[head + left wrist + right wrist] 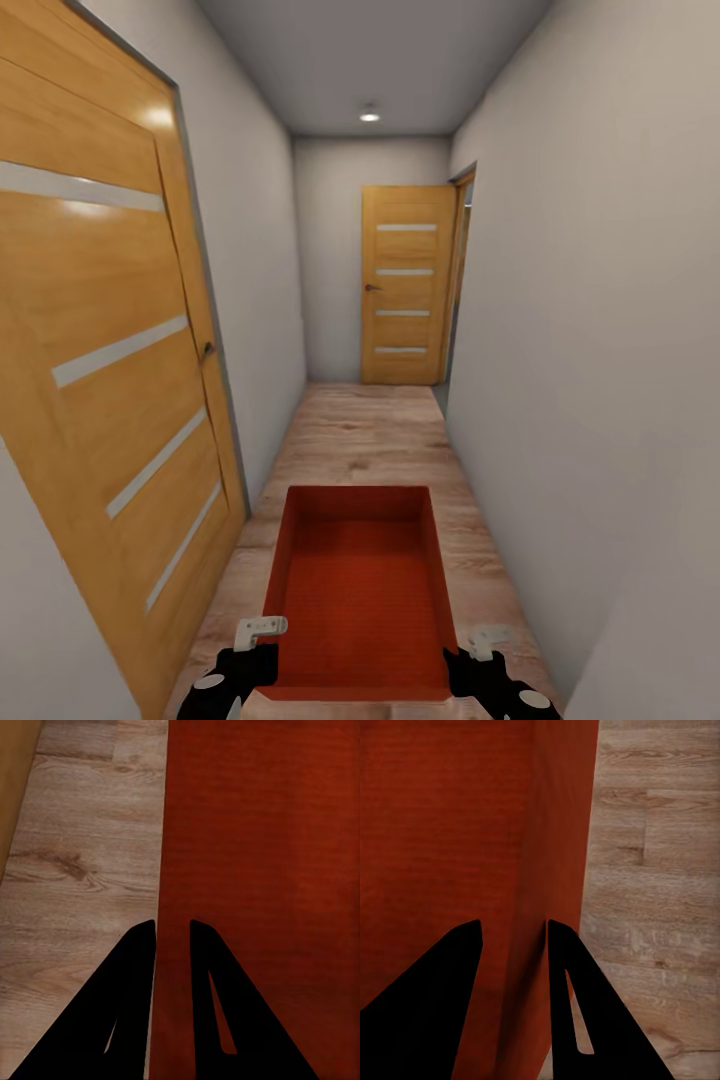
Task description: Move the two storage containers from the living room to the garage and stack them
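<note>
One orange-red storage container [360, 590] hangs low in front of me over the light wood floor of a narrow corridor, its open top facing up and nothing inside. My left gripper [262, 642] is shut on the container's left wall near the close corner. The right gripper [480, 645] is shut on the right wall. In the left wrist view the black fingers [139, 967] straddle the container [262, 832] wall, with my left gripper [172, 926] pinching it. The right wrist view has my right gripper [512, 926] clamped on the container [450, 817] wall.
White walls close in on both sides. A wooden door [100, 350] stands near on the left, and another wooden door [405, 285] is at the corridor's far end. An open doorway [462, 280] lies at the far right. Wood floor [370, 430] runs ahead.
</note>
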Controlling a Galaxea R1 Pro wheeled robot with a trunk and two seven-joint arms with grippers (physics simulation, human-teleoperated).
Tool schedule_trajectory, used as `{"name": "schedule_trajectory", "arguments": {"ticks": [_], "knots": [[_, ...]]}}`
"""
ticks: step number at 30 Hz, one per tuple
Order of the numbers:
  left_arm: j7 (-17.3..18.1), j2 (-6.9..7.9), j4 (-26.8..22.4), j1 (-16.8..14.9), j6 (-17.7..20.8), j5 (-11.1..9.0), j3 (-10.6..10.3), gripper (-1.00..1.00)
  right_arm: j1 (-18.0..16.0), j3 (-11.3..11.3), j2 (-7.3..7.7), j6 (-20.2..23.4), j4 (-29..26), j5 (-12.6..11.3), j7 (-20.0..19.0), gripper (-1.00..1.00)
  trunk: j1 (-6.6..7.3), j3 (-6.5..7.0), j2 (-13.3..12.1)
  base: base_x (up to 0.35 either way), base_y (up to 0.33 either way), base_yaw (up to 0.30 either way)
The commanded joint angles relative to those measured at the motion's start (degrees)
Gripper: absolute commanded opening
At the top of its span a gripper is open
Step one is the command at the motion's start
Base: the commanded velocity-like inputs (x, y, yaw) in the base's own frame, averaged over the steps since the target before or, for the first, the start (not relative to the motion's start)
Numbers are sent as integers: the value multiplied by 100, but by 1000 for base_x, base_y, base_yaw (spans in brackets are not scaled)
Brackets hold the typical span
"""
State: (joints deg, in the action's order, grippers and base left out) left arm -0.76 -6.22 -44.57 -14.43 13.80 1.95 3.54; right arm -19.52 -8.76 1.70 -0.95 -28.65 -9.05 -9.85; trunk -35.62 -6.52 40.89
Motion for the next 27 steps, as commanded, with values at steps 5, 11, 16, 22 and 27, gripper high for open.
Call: {"name": "schedule_trajectory", "arguments": {"ticks": [5, 11, 16, 22, 27], "knots": [[-21, -1, -70, -7, 35, 16, 298, -100, 1, -139, 15, -11, -1, 447, -132, -100, -5, -10, 8, 327, 110, -1], [-21, -2, -70, -7, 35, 17, 298, -100, 1, -143, 15, -8, -1, 440, -139, -100, -5, -10, 8, 327, 110, 0], [-21, -2, -70, -7, 35, 22, 298, -100, 1, -144, 15, -11, -1, 444, -133, -100, -5, -10, 8, 327, 110, 0], [-21, -2, -70, -7, 35, 20, 298, -100, 1, -123, 15, -11, -1, 431, -131, -100, -5, -10, 8, 327, 110, 0], [-21, -2, -70, -7, 35, 23, 299, -100, 1, -119, 15, -11, -1, 416, -131, -100, -5, -10, 8, 327, 107, 0]]}}
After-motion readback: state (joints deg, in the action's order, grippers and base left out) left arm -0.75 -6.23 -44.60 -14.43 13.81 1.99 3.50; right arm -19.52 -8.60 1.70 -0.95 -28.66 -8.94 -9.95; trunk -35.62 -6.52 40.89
